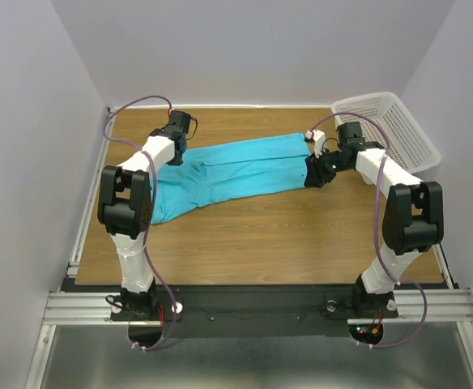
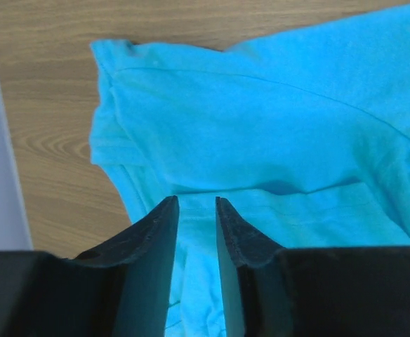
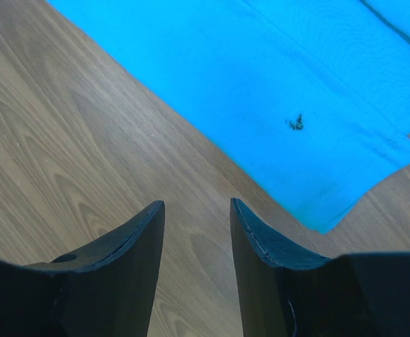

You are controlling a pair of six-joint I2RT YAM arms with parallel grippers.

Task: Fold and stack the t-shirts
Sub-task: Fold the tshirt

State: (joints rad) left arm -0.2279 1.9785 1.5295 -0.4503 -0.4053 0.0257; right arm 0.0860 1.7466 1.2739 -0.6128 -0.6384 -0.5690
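One turquoise t-shirt [image 1: 236, 170] lies in a long band across the wooden table [image 1: 261, 239], running from back right to front left. My left gripper [image 1: 174, 151] hovers over its left end. In the left wrist view that gripper [image 2: 196, 201] is open, and creased blue fabric [image 2: 261, 126] with a sleeve seam shows below and through the gap. My right gripper [image 1: 316, 172] is at the shirt's right end. It is open [image 3: 196, 203] over bare wood, just short of a flat hem corner of the shirt [image 3: 296, 77].
A white perforated basket [image 1: 390, 130] stands at the back right corner, close behind the right arm. A small dark speck [image 3: 295, 123] sits on the fabric near the hem. Grey walls enclose the table on the left, the right and at the back.
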